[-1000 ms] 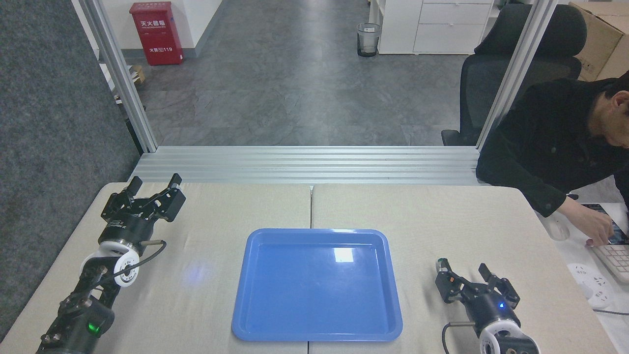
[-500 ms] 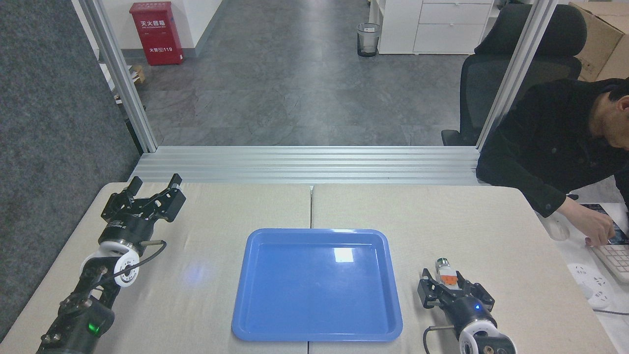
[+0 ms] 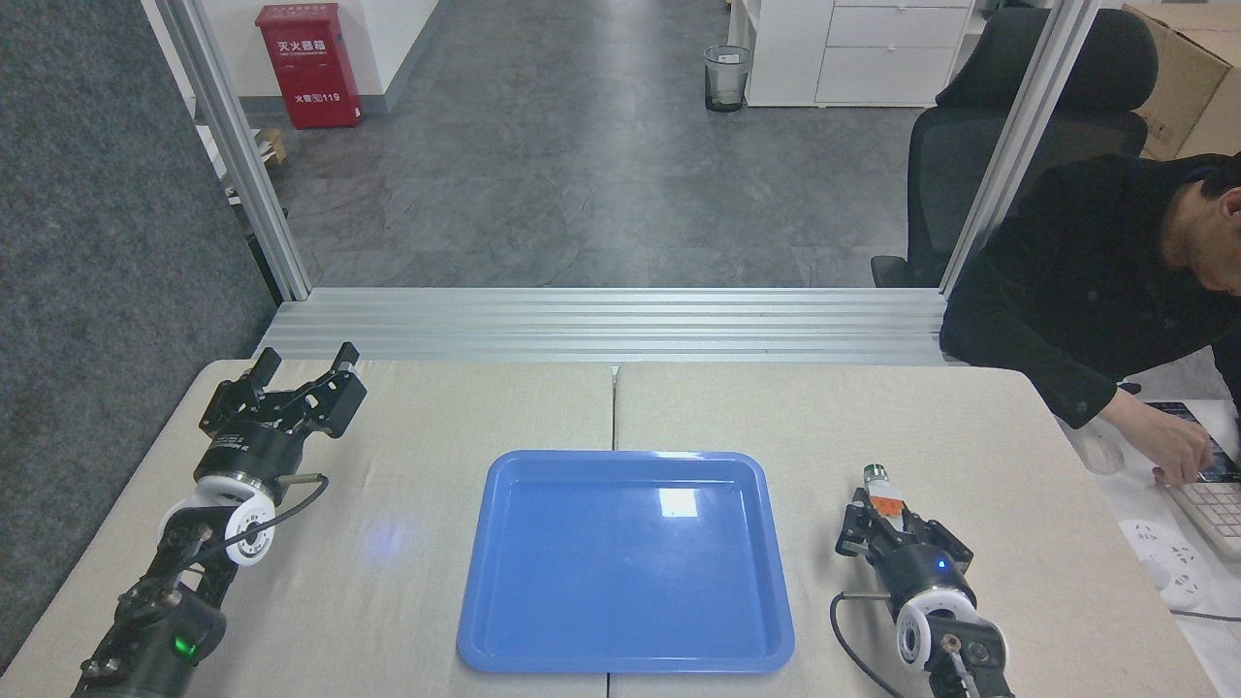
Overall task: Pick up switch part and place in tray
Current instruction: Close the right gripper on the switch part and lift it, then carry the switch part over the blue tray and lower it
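Tabletop [image 3: 436, 407] fills the lower half of the frame, beige, with a seam down its middle. Tray [image 3: 625, 560] lies flat at lower centre, blue and glossy, a white glare patch on its floor and nothing inside it.

Right gripper [image 3: 890, 519] sits at lower right, just beside the tray's right rim but apart from it. Its fingers are closed in on the switch part [image 3: 884, 494], which stands between them and pokes out above them: white body, orange middle, dark green-tipped silver end pointing toward the top of the frame. Whether the part is clear of the tabletop cannot be told from this view. A blue light glows on the gripper's body, and a dark cable loops at its left.

Left gripper [image 3: 302, 366] is at the left of the frame, well apart from the tray, fingers spread wide with nothing between them. A green light shows low on that arm.

At the right edge a person [image 3: 1096, 281] in a dark top leans over a keyboard [image 3: 1212, 504]. Beyond the tabletop lie a grey floor, a red cabinet [image 3: 308, 64] at upper left and a bin [image 3: 726, 78] at top centre.
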Robot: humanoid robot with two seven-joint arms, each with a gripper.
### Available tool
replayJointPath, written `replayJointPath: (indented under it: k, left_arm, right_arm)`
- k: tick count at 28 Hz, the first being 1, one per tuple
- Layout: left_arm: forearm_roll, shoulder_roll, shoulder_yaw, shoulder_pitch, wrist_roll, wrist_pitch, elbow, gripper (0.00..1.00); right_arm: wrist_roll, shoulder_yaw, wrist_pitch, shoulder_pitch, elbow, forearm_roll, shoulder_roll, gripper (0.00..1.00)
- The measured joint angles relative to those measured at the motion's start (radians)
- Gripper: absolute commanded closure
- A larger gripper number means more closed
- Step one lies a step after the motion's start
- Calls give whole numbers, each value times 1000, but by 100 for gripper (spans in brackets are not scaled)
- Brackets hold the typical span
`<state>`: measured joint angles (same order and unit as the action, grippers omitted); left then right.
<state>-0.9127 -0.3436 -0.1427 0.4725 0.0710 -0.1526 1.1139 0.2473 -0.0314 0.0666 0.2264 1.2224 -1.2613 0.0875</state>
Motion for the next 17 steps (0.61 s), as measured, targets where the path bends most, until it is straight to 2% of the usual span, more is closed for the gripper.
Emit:
replayJointPath:
  k: [5,8,12,17]
  left_arm:
    - [0,0,0,0,0,0,0,0]
    - [0,0,0,0,0,0,0,0]
    - [0,0,0,0,0,0,0,0]
    - [0,0,0,0,0,0,0,0]
  right_arm:
    - [67,-65,-86,45,81,18,-7,100]
    - [93,-110,-177,42,116,-1,-20,100]
    - [118,-179,-434,0,165,-85,-45,100]
    - [149,-225,-516,-48,181,-178,-63,100]
